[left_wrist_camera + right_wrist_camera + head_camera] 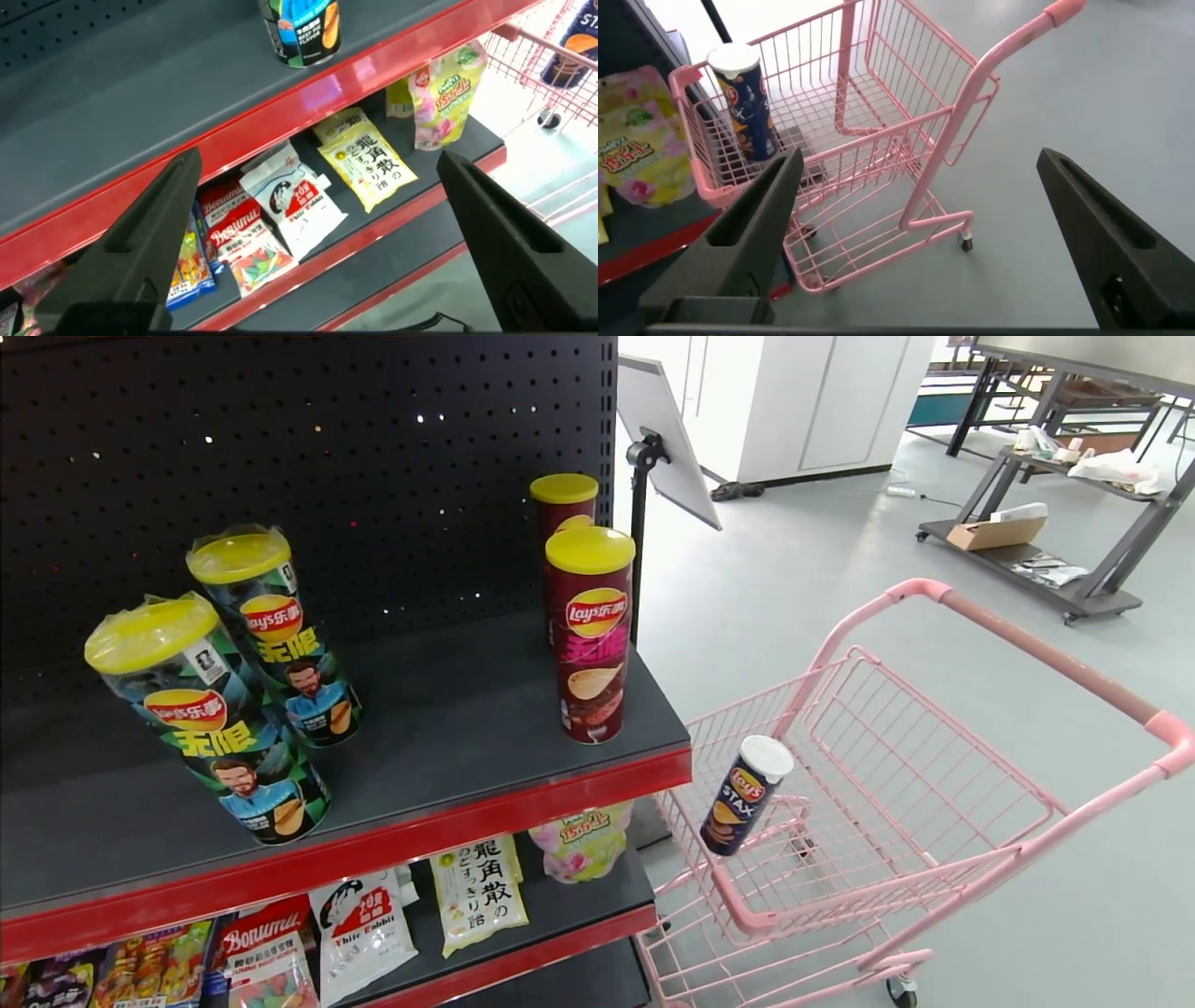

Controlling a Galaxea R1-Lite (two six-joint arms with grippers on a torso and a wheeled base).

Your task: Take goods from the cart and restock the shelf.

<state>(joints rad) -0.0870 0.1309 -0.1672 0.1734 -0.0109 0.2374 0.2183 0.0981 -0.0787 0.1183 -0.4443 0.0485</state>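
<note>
Head view: I see one dark blue chip can [747, 795] with a white lid and an orange-and-yellow label. It sits inside the pink wire cart [1027, 653], at the end of the basket nearest the shelf [448, 709]. The can leans, its long axis tilted. The lid is uppermost and angled away from the shelf, and the base is low against the wire. On the shelf's top board, two maroon cans [588, 635] with yellow lids stand one behind the other at the end near the cart. Two green-and-black cans [210, 719] stand toward the far end.

Left wrist view: my left claw [320, 163] is spread wide, and its black fingers hold and touch nothing. It hangs in front of the shelf's red edge. Snack bags [294, 201] lie flat on the lower board beyond it.

Right wrist view: my right claw [920, 159] is also spread wide and empty. Beyond it the cart [906, 112] stands on grey floor. The chip can [747, 103] is in the basket corner beside the shelf, with its lid up and its long axis close to vertical. The claw is well apart from it.
</note>
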